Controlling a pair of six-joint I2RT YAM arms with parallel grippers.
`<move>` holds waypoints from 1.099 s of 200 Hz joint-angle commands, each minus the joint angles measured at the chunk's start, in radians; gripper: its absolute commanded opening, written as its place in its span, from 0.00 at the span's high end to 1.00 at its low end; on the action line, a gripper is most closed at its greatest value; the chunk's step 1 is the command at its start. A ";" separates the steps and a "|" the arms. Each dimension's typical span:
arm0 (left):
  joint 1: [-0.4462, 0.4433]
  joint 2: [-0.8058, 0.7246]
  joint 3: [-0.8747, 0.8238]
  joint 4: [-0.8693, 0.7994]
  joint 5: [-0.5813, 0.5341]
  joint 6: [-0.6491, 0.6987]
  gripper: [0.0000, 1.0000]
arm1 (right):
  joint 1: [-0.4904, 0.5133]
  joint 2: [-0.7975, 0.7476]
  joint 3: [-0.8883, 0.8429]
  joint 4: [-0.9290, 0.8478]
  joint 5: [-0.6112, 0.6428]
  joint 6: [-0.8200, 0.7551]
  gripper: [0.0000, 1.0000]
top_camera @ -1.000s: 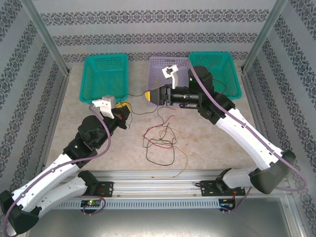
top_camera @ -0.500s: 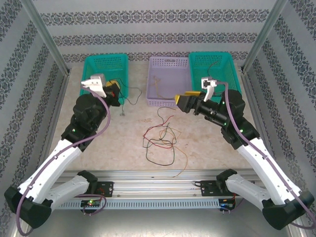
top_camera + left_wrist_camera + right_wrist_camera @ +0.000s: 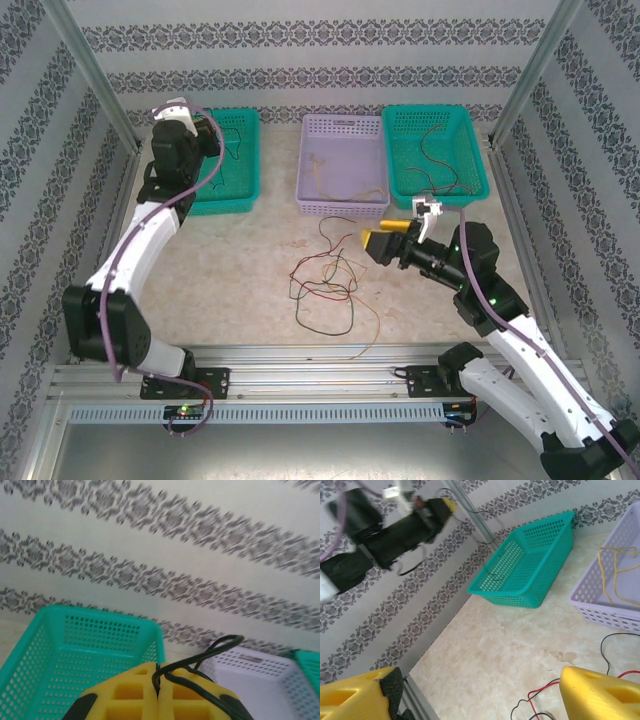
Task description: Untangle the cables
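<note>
The cables (image 3: 325,285) are lying tangled before the purple basket (image 3: 342,122) by the gaping right tool (image 3: 378,240); the left tool's (image 3: 157,690) clamped black cable (image 3: 225,640) is dangling, risking snags.

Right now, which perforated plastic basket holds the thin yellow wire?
The middle lavender perforated plastic basket, yellow wire inside; the left teal basket and right teal basket show none.

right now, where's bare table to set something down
Widest bare patch: table between the left teal basket, left arm and cable tangle. Narrow strip between that basket and the purple basket. Crowded at centre: tangle and right gripper.
</note>
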 commanded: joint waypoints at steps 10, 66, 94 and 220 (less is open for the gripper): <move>0.033 0.154 0.057 0.036 0.019 0.013 1.00 | 0.074 -0.032 -0.056 -0.012 0.002 -0.017 0.18; 0.040 0.323 0.093 0.006 0.062 -0.042 0.85 | 0.217 0.041 -0.104 -0.073 0.143 -0.044 0.17; 0.040 0.280 0.051 0.028 0.088 -0.074 0.42 | 0.219 0.149 -0.101 -0.116 0.179 -0.011 0.17; -0.038 -0.157 -0.004 -0.298 0.092 -0.203 0.00 | 0.178 0.500 -0.069 -0.179 0.396 0.157 0.23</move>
